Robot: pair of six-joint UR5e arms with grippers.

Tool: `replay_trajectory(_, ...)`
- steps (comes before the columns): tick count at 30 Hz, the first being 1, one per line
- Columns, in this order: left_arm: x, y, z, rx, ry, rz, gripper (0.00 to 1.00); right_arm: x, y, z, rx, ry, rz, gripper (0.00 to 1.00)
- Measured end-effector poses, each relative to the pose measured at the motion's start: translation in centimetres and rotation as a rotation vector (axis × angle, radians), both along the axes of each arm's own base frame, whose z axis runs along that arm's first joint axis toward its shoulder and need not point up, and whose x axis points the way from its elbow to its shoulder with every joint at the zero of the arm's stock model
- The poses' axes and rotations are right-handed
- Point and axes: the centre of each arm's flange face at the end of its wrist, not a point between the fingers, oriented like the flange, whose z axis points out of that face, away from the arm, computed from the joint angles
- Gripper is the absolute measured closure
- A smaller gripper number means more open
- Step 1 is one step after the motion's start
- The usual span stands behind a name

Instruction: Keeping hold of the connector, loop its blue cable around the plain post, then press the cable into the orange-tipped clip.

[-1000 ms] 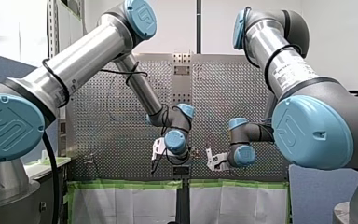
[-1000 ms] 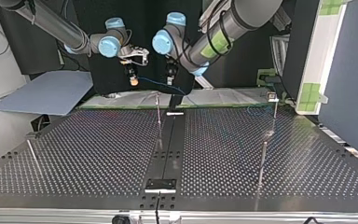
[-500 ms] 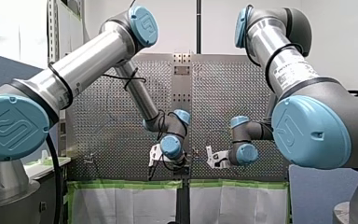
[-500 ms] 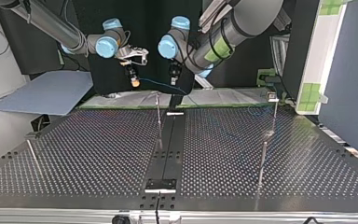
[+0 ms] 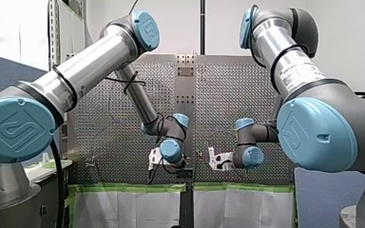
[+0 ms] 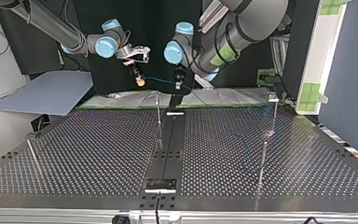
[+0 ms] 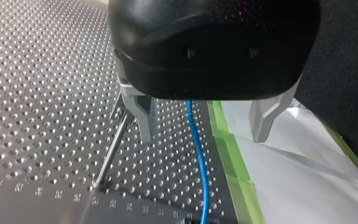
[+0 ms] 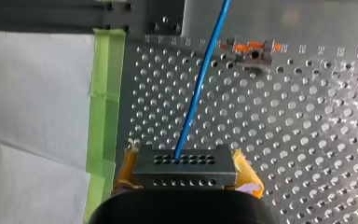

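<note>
perforated steel table (image 6: 261, 186), work at upper centre of top view. right gripper (image 8: 186, 164) pinches grey rectangular connector (image 8: 185, 173); thin blue cable (image 8: 200, 84) passes, seemingly untouched, through wide-open left gripper (image 7: 203, 134). risk: slack cable misses slim plain metal post (image 7: 114, 149); tension tugs connector loose.

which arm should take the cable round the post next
Left, probably: my left gripper is open astride the cable, with the post just beside one finger. My right gripper is shut on the connector and has to keep it.

Two tools (image 6: 140, 80) (image 6: 179, 85), one blue cable (image 8: 200, 88), one connector (image 8: 185, 169)
</note>
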Motion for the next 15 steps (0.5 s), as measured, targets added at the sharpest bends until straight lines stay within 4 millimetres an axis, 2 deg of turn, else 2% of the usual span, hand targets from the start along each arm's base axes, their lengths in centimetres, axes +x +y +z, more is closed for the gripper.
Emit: replay_trajectory(15,2.6,0.9,0.1,-0.111,-0.005,-0.033,0.0,0.1,0.0,0.0,0.003,-0.006,0.005,1.0)
